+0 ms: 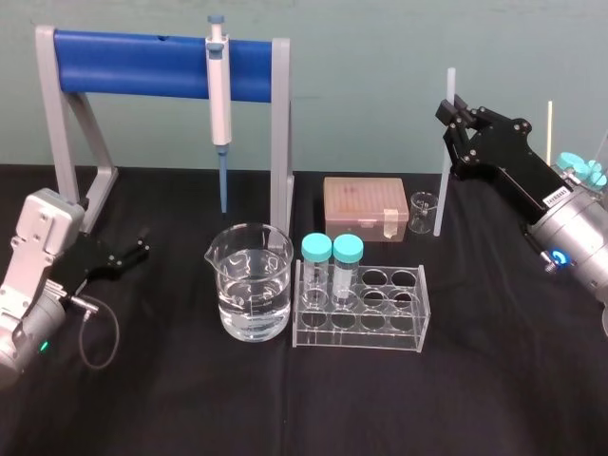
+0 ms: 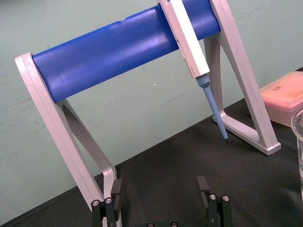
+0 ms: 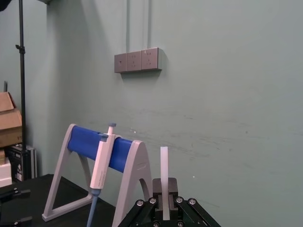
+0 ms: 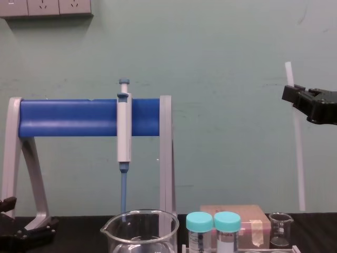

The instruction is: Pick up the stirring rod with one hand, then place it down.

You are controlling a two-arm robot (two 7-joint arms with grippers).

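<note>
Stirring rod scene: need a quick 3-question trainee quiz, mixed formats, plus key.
1. True or false: the right gripper is empty and the left gripper holds the stirring rod.
2. Where is the pipette? A) hanging on the blue stand; B) in the left gripper; C) in the right gripper.
3. How many teal-capped tubes stand in the clear rack?

Key: 1 false, the right gripper grips the stirring rod upright near its top and the left gripper sits open, low on the left; 2 A; 3 two.
</note>
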